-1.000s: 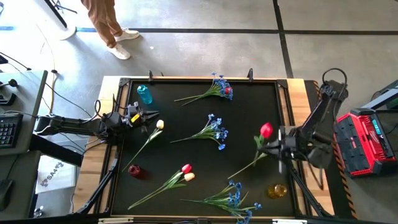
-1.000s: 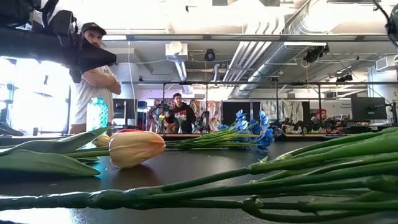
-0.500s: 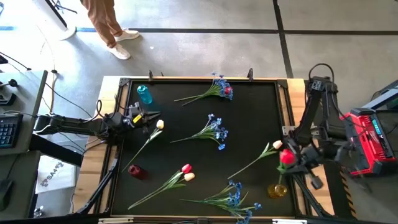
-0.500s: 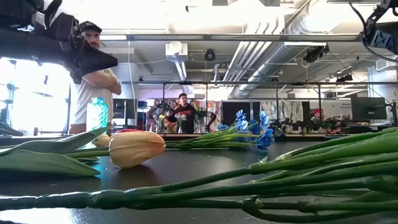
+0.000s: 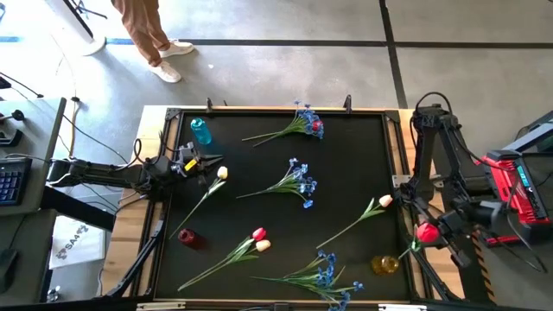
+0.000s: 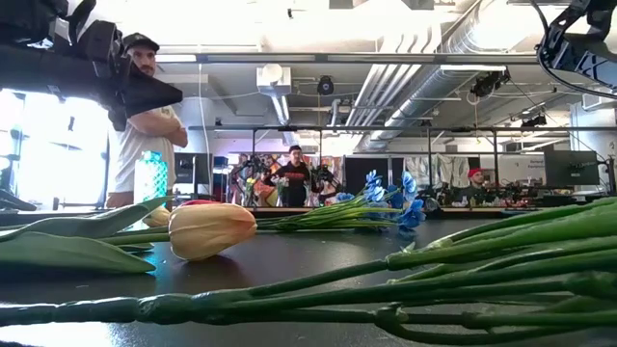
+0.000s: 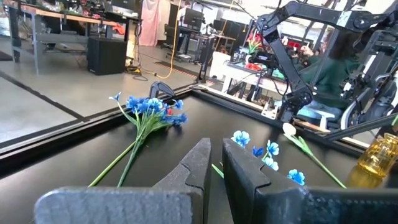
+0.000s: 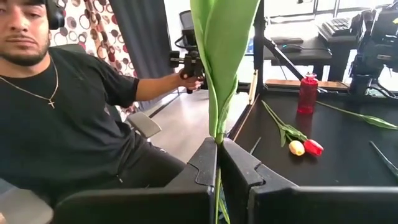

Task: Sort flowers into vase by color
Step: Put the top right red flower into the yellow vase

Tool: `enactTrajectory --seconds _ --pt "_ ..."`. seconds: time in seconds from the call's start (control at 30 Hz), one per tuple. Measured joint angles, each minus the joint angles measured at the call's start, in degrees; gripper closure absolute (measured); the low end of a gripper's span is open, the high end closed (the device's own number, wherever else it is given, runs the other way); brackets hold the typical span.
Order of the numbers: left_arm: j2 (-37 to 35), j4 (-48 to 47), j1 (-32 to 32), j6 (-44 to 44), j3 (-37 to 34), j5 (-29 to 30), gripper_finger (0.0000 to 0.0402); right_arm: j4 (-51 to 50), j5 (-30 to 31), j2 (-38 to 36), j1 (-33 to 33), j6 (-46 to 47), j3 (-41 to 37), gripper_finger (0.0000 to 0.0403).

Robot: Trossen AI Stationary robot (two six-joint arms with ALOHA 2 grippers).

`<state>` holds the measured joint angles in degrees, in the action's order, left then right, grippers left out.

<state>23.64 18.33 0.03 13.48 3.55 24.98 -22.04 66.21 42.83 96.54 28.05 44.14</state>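
My right gripper (image 5: 442, 228) hangs beyond the table's right edge, shut on a red tulip (image 5: 426, 231) above and right of the yellow vase (image 5: 384, 264). My left gripper (image 5: 204, 162) waits shut at the table's left edge, next to a cream tulip (image 5: 222, 173) lying flat. Another cream tulip (image 5: 384, 200) lies near the right edge. A red and cream pair (image 5: 259, 238) lies near the front. Blue sprays lie at the far edge (image 5: 302, 121), the middle (image 5: 299, 181) and the near edge (image 5: 328, 276). A blue vase (image 5: 200, 131) and a red vase (image 5: 187, 237) stand on the left side. My right gripper pinches the red tulip's thin green stem (image 8: 217, 163) between its two fingers, just below a long green leaf (image 8: 221, 56) that rises past the fingertips. The flower is lifted clear of the table. In the high view its red head (image 5: 426, 231) shows beside the gripper.
The black table top has a raised frame (image 5: 276, 111). A red case (image 5: 510, 194) sits right of the right arm. A person in a black shirt (image 8: 68, 124) sits close beyond the right gripper. Another person's legs (image 5: 151, 34) show past the far edge.
My right gripper, still shut on the red tulip, has swung from above the table's right part toward the right and near edges, and now hangs past the right edge. This uncovered the cream tulip lying near the right edge. The left arm stayed still.
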Motion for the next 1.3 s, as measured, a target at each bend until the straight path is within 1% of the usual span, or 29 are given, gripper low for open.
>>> enactTrajectory --seconds 0.17,0.33,0.63,0.73,0.83,0.97,1.1,1.3 --pt "0.00 0.00 0.00 0.39 0.00 0.95 0.0374 0.00 0.11 0.76 -0.15 0.34 0.00 0.0403" --pt "0.00 0.00 0.00 -0.05 0.00 1.34 0.0374 0.02 1.91 3.53 -0.16 2.33 0.00 0.0403" --pt "0.00 0.00 0.00 -0.11 0.00 2.44 0.0374 -0.16 6.77 8.89 -0.16 8.45 -0.02 0.0403" --pt "0.00 -0.03 0.00 -0.14 0.00 2.48 0.0374 -1.71 7.93 10.18 -0.16 11.13 -0.04 0.0403" --pt "0.00 -0.03 -0.01 -0.16 0.00 2.47 0.0374 -4.69 8.60 11.18 -0.16 16.02 -0.04 0.0403" --pt "0.00 -0.09 -0.01 -0.22 0.00 2.46 0.0374 -10.08 7.84 11.84 -0.16 24.27 -0.07 0.0403" --pt "0.00 -0.51 -0.02 -0.20 0.00 2.46 0.0374 -16.04 5.49 12.00 -0.16 32.51 -0.07 0.0403" --pt "0.00 -0.58 -0.01 -0.14 0.00 2.44 0.0374 -19.75 -0.31 11.98 -0.16 38.99 -0.07 0.0403"
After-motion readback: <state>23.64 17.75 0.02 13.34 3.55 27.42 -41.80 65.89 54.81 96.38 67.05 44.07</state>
